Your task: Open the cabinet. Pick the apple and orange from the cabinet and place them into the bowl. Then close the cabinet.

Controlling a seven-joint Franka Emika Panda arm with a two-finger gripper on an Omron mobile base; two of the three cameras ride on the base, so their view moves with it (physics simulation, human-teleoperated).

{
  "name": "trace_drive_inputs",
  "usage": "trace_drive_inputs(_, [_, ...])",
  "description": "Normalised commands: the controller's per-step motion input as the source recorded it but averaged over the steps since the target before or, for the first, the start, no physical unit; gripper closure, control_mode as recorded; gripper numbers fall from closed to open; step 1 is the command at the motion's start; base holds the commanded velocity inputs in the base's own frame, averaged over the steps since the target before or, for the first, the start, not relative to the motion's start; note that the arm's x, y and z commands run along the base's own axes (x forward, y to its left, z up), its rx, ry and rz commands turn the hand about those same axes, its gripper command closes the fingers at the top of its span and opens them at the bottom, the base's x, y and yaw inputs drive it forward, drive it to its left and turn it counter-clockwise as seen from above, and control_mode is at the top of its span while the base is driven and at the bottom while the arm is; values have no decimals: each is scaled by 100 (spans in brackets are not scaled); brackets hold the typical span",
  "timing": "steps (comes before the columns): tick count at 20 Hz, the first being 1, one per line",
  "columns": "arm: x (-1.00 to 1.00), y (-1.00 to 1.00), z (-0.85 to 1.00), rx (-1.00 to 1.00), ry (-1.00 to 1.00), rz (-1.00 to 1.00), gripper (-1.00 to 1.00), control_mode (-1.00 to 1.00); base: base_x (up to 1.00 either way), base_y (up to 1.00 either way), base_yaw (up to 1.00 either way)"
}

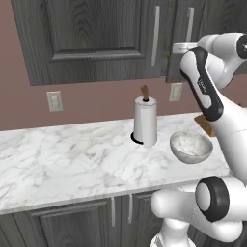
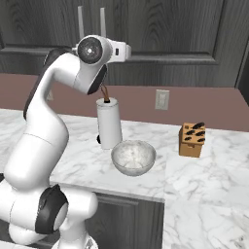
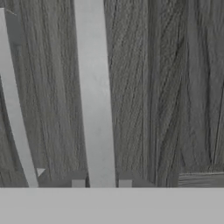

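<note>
Cabinet above the surface's back edge is apparently shut; its handle stands between the parted fingers of the released tool. Bowl near the front edge holds nothing; everything remains.

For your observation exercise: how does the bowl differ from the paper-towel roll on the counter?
The bowl is shallow, wide and open-topped; the paper-towel roll is a tall, narrow upright cylinder. The bowl is speckled whitish-grey; the roll is plain white with a brown post sticking out. Both stand close together on the marble counter.
</note>
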Motion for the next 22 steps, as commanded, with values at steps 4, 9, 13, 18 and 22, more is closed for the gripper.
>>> trace_drive_inputs(4, [-53,-32,0,0,0,0,100,-100,0,0,0])
trace_drive_inputs(9, [-51,-35,0,0,0,0,100,-100,0,0,0])
trace_drive_inputs(13, [-48,-34,1,0,0,0,100,-100,0,0,0])
trace_drive_inputs(18, [-36,-32,0,0,0,0,100,-100,0,0,0])
trace_drive_inputs(22, [-32,-37,0,0,0,0,100,-100,0,0,0])
